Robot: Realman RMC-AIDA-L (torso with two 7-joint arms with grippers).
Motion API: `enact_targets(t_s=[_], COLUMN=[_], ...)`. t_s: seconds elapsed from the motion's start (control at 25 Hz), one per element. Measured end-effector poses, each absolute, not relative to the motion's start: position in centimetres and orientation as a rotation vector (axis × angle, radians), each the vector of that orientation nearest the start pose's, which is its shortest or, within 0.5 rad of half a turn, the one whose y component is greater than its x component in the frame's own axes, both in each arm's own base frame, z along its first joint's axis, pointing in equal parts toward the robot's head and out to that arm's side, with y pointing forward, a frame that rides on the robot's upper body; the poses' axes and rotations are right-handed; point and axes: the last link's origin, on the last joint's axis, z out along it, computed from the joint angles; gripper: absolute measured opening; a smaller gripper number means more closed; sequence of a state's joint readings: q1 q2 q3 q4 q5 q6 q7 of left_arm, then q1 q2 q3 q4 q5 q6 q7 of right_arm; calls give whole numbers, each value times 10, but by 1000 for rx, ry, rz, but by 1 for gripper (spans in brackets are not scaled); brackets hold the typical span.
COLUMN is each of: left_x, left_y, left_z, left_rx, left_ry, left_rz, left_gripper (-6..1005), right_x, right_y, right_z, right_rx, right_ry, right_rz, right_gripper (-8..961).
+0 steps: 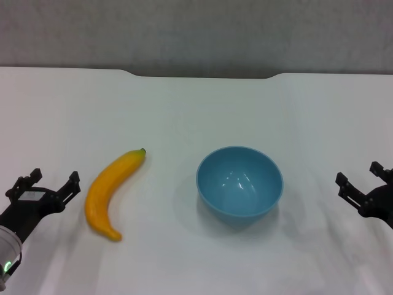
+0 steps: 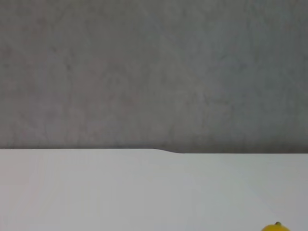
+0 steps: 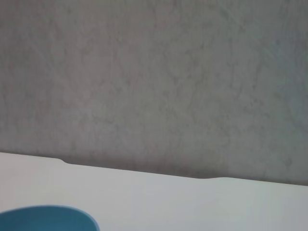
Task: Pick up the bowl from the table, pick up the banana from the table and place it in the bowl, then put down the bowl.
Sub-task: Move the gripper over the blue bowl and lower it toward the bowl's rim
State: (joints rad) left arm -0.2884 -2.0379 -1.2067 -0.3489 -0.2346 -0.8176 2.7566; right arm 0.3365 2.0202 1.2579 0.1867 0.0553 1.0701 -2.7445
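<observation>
A light-blue bowl (image 1: 239,182) stands upright and empty on the white table (image 1: 196,110), a little right of centre. Its rim also shows in the right wrist view (image 3: 48,217). A yellow-orange banana (image 1: 112,190) lies on the table to the bowl's left, its dark stem tip pointing away from me. Its tip shows in the left wrist view (image 2: 276,227). My left gripper (image 1: 52,184) is open and empty, close to the banana's left side. My right gripper (image 1: 362,181) is open and empty at the right edge, well right of the bowl.
The table's far edge has a shallow notch (image 1: 206,75), with a grey wall (image 1: 196,31) behind it. Bare tabletop lies between banana and bowl and behind both.
</observation>
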Motion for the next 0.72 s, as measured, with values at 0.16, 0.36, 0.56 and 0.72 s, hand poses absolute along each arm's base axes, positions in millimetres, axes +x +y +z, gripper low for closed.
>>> enact_targets(t_s=[0.16, 0.36, 0.56, 0.72], left_x=[-356, -343, -311, -294], left_y=[315, 318, 330, 336], left_z=[-35, -36, -23, -10], left_rx=[-1775, -1812, -1823, -1801], left_ry=[-813, -820, -855, -920], left_rz=[-570, -579, -580, -507], left_gripper=[883, 883, 883, 883], right_x=[354, 349, 337, 330], right_y=[305, 308, 311, 320], right_z=[-22, -21, -21, -21], right_rx=[-1877, -1880, -1910, -1969], right_ry=[668, 686, 725, 793], right_rz=[662, 706, 788, 800], right_gripper=[853, 852, 852, 851])
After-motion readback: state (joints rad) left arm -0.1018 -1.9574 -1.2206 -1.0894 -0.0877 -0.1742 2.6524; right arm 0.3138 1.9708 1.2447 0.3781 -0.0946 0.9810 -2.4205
